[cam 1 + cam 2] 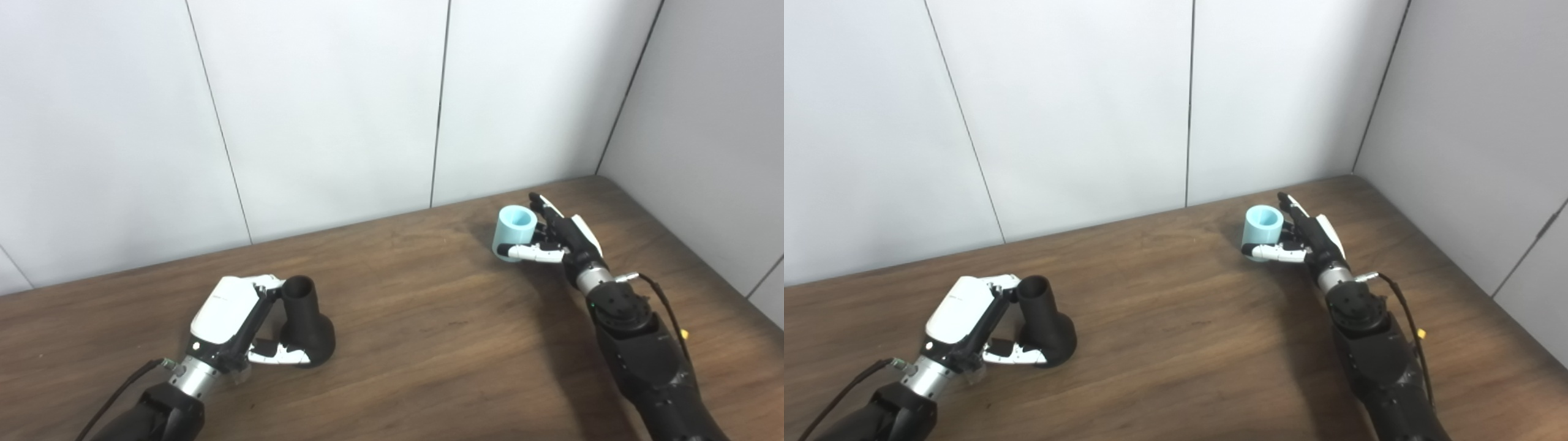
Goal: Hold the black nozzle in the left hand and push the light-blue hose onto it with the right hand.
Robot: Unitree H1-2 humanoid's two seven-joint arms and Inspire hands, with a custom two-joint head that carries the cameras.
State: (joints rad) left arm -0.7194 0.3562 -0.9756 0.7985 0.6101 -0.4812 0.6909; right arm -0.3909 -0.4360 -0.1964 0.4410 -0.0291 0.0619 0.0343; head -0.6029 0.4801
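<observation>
The black nozzle (306, 324) stands upright on its flared base on the wooden table (429, 343), front left. My left hand (245, 321) is wrapped on it from the left, with fingers against the neck and the thumb along the front of the base. The light-blue hose (513, 233), a short open tube, stands upright on the table at the back right. My right hand (554, 239) is beside it on its right, open, with fingers stretched out straight behind it and the thumb across its front lower edge.
White wall panels (337, 110) close off the back of the table and another wall (716, 135) runs along its right side. The hose stands close to that back right corner. Bare wood lies between the two hands.
</observation>
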